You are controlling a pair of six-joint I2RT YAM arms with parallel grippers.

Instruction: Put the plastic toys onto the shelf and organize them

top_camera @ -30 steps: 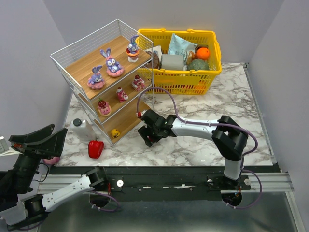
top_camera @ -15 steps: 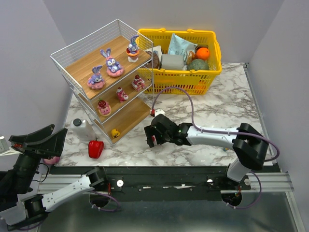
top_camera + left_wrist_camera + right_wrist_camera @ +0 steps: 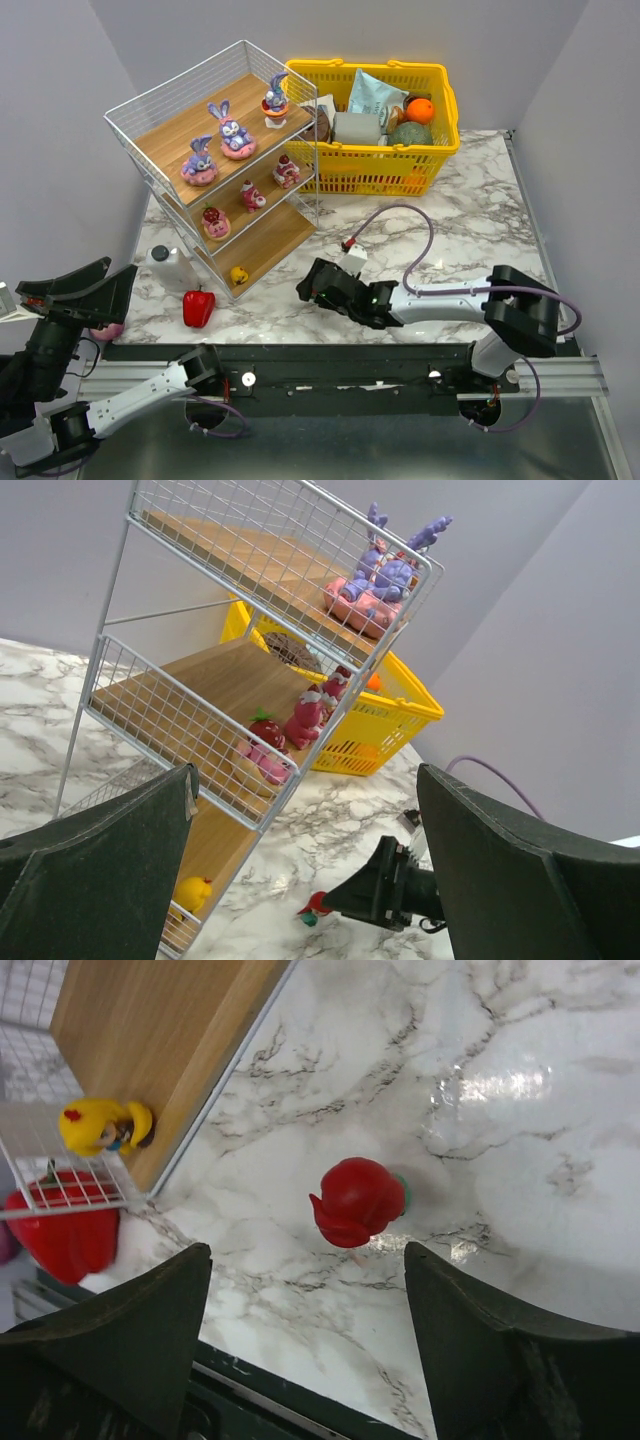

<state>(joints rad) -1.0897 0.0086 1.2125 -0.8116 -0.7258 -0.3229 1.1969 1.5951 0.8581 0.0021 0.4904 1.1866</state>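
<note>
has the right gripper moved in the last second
Yes: the right gripper has risen a little and turned, nearly in place in the top view.

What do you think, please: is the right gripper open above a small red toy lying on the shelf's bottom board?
Not quite: the right gripper is open above the red toy, but it lies on the table beside the shelf; the right wrist view shows this.

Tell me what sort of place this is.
Probably a robot test cell, not a home: plain grey walls box in a marble-patterned tabletop, two arms are bolted at its near edge, and the white wire-and-wood shelf and yellow plastic basket look like staged props.
</note>
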